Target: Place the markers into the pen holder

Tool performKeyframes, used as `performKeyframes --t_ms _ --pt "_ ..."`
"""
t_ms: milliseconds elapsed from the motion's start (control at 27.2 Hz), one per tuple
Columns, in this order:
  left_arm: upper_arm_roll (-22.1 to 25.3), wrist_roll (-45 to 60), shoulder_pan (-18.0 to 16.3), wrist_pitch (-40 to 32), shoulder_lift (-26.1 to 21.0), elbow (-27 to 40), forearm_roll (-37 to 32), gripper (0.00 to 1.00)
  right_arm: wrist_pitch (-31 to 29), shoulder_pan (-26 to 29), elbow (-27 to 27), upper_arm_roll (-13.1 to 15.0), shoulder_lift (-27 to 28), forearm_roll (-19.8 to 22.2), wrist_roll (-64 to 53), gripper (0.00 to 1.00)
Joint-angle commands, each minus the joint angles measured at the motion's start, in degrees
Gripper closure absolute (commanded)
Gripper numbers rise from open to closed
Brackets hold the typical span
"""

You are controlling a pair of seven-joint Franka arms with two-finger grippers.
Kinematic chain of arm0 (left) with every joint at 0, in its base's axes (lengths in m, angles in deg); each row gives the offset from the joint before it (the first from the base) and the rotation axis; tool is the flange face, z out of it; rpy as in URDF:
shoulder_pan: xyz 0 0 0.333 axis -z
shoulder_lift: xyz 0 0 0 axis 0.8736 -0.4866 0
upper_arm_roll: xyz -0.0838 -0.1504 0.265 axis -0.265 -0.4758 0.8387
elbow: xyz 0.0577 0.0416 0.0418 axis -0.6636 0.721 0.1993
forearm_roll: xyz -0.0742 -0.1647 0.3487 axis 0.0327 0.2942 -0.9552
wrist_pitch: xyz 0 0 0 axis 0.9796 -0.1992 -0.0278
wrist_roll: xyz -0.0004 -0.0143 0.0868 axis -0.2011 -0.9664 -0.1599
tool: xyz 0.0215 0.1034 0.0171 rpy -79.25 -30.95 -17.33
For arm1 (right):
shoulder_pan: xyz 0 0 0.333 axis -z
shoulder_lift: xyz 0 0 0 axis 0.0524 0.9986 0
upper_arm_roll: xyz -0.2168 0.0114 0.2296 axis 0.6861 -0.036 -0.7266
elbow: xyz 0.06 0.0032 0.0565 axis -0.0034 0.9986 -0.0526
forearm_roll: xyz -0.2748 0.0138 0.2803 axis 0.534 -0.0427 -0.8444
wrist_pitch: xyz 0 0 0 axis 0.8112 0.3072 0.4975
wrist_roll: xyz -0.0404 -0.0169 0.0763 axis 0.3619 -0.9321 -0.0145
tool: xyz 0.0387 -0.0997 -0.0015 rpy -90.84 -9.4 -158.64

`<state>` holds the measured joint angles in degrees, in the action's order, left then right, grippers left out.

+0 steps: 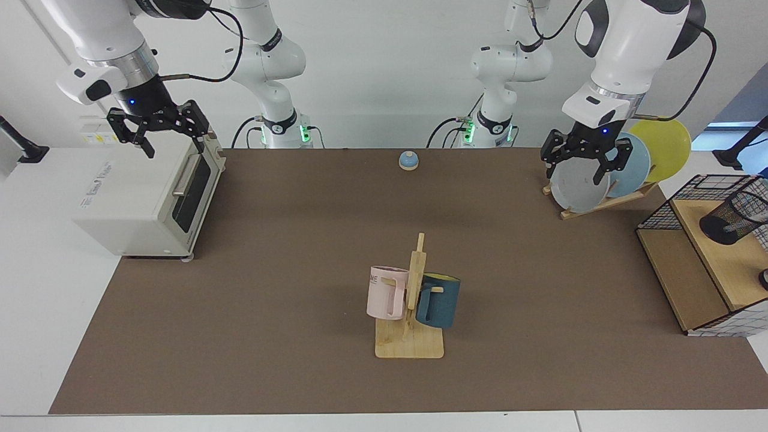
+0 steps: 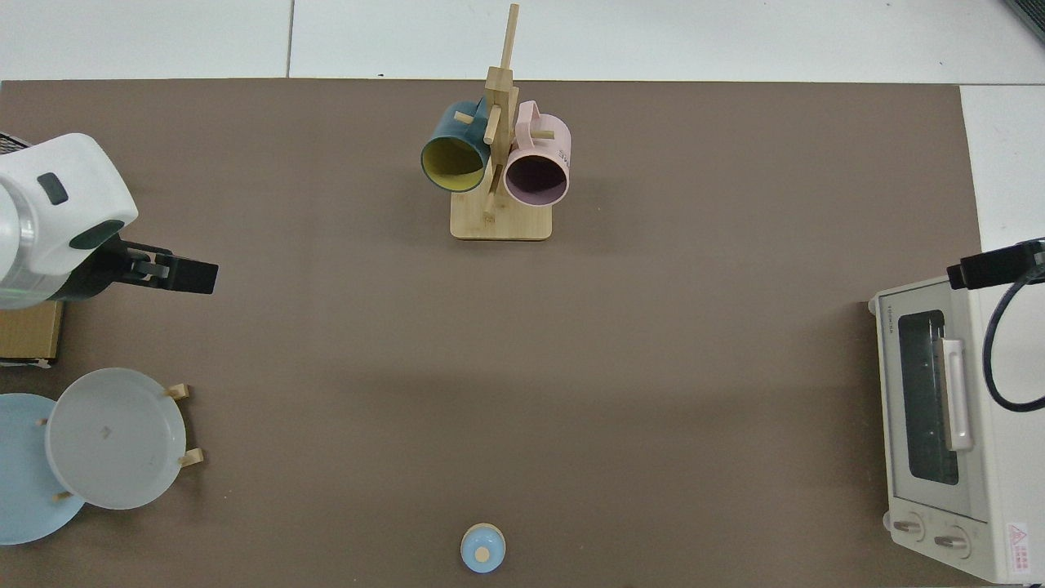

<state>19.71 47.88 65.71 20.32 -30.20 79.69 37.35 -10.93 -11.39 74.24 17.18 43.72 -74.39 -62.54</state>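
A marker is in view in the pen holder. Your small black wire-mesh pen holder sits tilted in the wire basket. The left gripper hangs spread and empty by the plates, within reach; the right gripper, spread, waits over the toaster oven.

Toaster oven, mug tree, plate rack, perhaps a bell.

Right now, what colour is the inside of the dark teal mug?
Yellow inside the dark teal ceramic mug, clearest in the top view.
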Motion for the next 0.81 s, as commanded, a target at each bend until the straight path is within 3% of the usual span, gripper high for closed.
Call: performKeyframes --t_ms 0,257,367,477,771 --pt "-0.7 -0.73 -1.05 -0.34 1.24 0.86 2.14 0.0 -0.81 0.48 1.55 -0.4 -1.38 0.61 1.32 0.0" --pt "-0.61 1.71 -0.79 -0.34 1.24 0.95 2.23 0.0 -1.25 0.31 2.25 -0.66 -1.99 -0.62 1.15 0.0" --pt "-0.61 6.2 -0.7 -0.34 1.24 1.03 2.14 0.0 -1.51 -0.22 5.5 -0.66 -3.13 -0.53 1.06 0.0" --pt "-0.35 6.03 -0.7 -0.43 1.33 1.03 2.05 0.0 -3.26 -0.05 8.32 -0.66 -3.4 -0.53 0.62 0.0" --pt "0.09 4.63 -0.61 -0.34 1.33 1.21 1.79 0.0 -3.8 -0.22 9.2 -0.66 -2.87 -0.09 0.45 0.0"
